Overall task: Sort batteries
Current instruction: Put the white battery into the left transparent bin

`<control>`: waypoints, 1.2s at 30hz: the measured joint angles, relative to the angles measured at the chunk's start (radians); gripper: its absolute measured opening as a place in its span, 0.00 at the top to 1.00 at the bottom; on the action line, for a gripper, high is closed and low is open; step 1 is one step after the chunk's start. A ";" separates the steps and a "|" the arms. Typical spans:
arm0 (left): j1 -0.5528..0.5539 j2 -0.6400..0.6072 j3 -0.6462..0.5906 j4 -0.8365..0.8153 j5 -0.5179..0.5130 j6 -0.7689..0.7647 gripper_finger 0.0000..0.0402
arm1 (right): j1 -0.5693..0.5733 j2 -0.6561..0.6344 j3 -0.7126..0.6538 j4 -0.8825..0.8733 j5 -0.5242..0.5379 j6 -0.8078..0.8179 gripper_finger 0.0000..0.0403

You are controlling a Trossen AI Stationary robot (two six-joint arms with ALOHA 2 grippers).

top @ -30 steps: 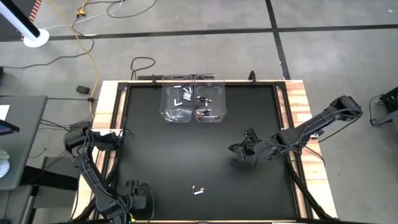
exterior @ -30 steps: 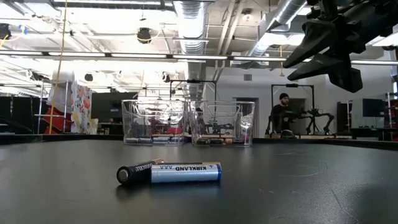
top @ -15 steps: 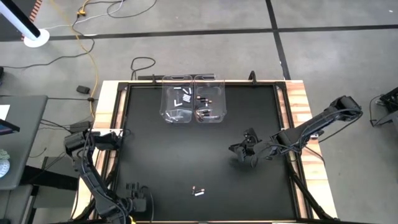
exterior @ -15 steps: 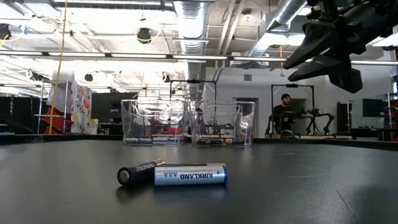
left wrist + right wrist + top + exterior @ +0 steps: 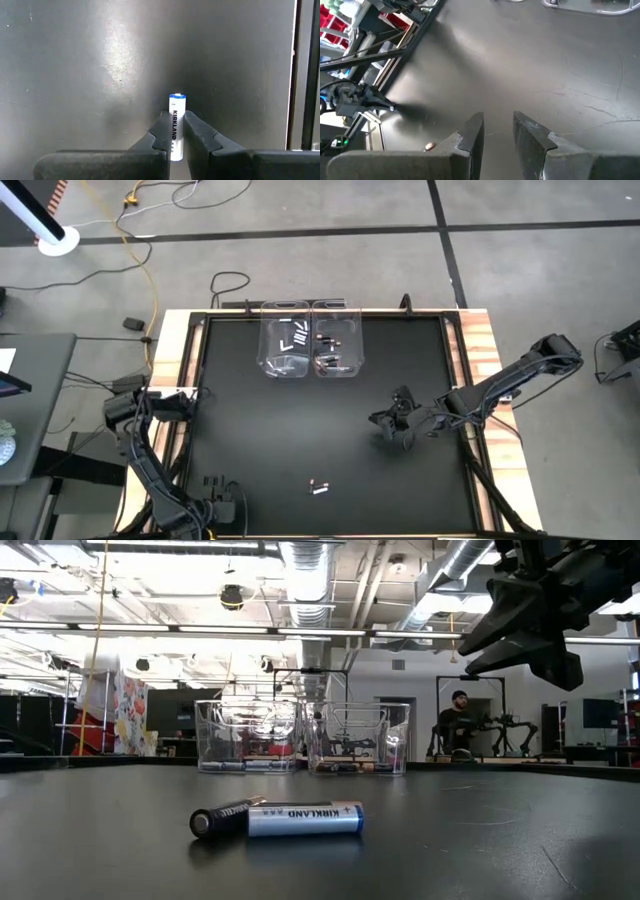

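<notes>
My left gripper [image 5: 176, 116] stands near the table's near left corner [image 5: 222, 498], shut on a white battery [image 5: 177, 107] with a blue end. Three more batteries lie close together on the black table near its front edge [image 5: 318, 487]: two dark ones [image 5: 215, 819] and a white one [image 5: 305, 819]. My right gripper [image 5: 498, 120] hangs open above the table's right half [image 5: 393, 425], with nothing between its fingers. My left gripper pinches the white battery's two long sides [image 5: 174, 131] between its two fingers [image 5: 162, 134]. The fingers come steeply from above and lie along the battery. Its blue end [image 5: 177, 96] sticks out past the fingertips. It seems to lie on the table.
Two clear bins stand side by side at the table's far edge: the left one [image 5: 285, 340] holds white batteries, the right one [image 5: 336, 340] dark ones. Bare black tabletop [image 5: 280, 420] lies between bins, arms and loose batteries. A person shows far off in the room [image 5: 455, 725].
The white battery near the table's front edge has rolled a little about its own length, so that its lettering has turned and it has shifted slightly along the table. Both arms have kept in place.
</notes>
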 joint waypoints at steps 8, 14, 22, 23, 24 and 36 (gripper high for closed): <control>0.088 -0.004 0.049 -0.060 0.026 0.049 0.94 | -0.010 0.000 0.000 0.001 0.000 -0.121 0.70; 0.201 -0.066 0.043 -0.103 -0.128 0.056 0.94 | -0.028 0.000 0.000 0.001 0.000 -0.246 0.70; 0.434 -0.221 0.048 -0.126 -0.283 0.209 0.93 | -0.049 0.000 0.000 0.000 0.000 -0.373 0.70; 0.468 -0.245 0.048 -0.127 -0.308 0.233 0.93 | -0.049 0.000 0.000 0.000 0.000 -0.382 0.70; 0.503 -0.270 0.048 -0.129 -0.321 0.261 0.93 | -0.049 0.000 0.000 0.000 0.000 -0.389 0.70; 1.084 -0.550 0.050 0.044 -0.257 0.855 0.93 | -0.023 0.000 0.000 -0.101 -0.002 -0.353 0.70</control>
